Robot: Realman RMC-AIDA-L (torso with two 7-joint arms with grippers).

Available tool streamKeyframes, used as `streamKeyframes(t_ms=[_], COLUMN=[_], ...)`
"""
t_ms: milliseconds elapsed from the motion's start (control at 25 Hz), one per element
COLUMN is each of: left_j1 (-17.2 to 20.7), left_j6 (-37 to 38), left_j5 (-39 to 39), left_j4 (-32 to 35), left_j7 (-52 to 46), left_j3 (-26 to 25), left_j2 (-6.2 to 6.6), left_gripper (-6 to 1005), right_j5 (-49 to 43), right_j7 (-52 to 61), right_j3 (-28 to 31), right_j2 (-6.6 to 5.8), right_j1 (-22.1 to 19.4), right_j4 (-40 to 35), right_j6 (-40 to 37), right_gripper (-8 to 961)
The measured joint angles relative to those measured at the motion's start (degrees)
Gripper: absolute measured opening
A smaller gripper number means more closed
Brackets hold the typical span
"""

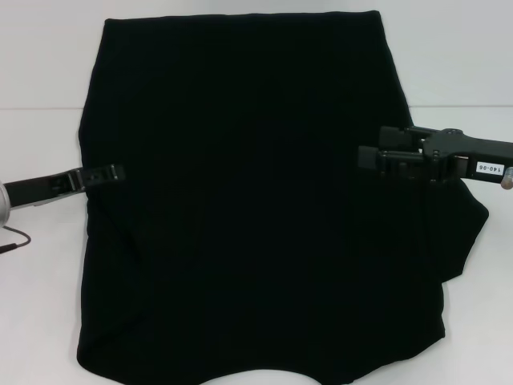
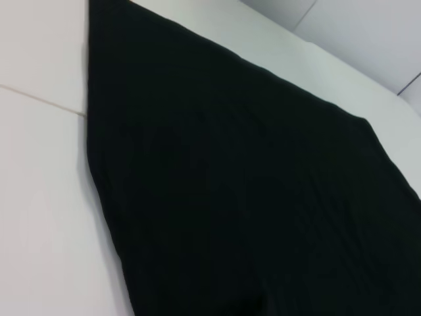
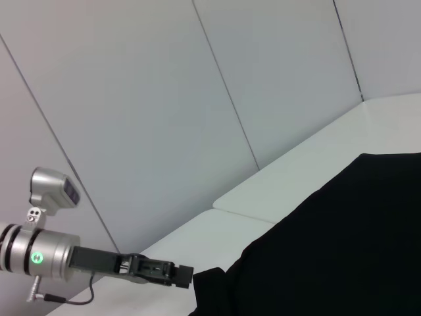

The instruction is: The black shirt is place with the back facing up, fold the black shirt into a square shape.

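The black shirt (image 1: 256, 224) lies spread flat on the white table (image 1: 40, 313) and covers most of the head view. It also fills much of the left wrist view (image 2: 250, 197) and a corner of the right wrist view (image 3: 342, 250). My left gripper (image 1: 117, 172) is low at the shirt's left edge, about halfway along it. The right wrist view shows that left gripper (image 3: 184, 274) with its tip right at the cloth's border. My right gripper (image 1: 370, 149) hovers over the shirt's right side, open, with nothing between its fingers.
A seam (image 1: 40, 108) runs across the table behind the arms. A thin cable (image 1: 14, 241) hangs from the left arm. Grey wall panels (image 3: 197, 99) stand behind the table. A bulge of cloth (image 1: 469, 228) sticks out on the right.
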Motion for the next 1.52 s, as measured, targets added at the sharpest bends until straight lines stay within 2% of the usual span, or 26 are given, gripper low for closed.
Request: streamKeyframes(t_ms=[320, 600, 800, 1080, 1240, 1520], left_j1=[-1.78, -6.23, -8.33, -4.65, -2.42, -1.20], left_j6=[-1.98, 4.61, 6.12, 5.79, 4.76, 1.31], left_j5=[-0.49, -4.22, -4.57, -4.61, -4.64, -4.62], left_j4=[-2.07, -2.34, -2.62, -0.70, 1.21, 1.69], left_j7=[0.49, -0.03, -0.22, -0.01, 0.26, 1.92], left_j3=[3.16, 4.86, 4.85, 4.44, 4.22, 4.52], left_j2=[-0.69, -0.64, -0.95, -0.57, -0.97, -1.61], left_gripper=[940, 937, 937, 937, 938, 938], right_j5=[0.00, -0.02, -0.02, -0.02, -0.02, -0.02], right_j7=[0.11, 0.01, -0.27, 0.07, 0.09, 0.18], right_j3=[-0.03, -0.02, 0.00, 0.05, 0.08, 0.04], right_j2=[0.23, 0.11, 0.15, -0.08, -0.10, -0.11], right_j1=[0.07, -0.47, -0.72, -0.93, -0.58, 0.26], right_j4=[0.00, 0.02, 0.03, 0.03, 0.03, 0.03], right_j6=[0.00, -0.03, -0.02, 0.09, 0.09, 0.09], right_gripper=[883, 882, 882, 883, 884, 885])
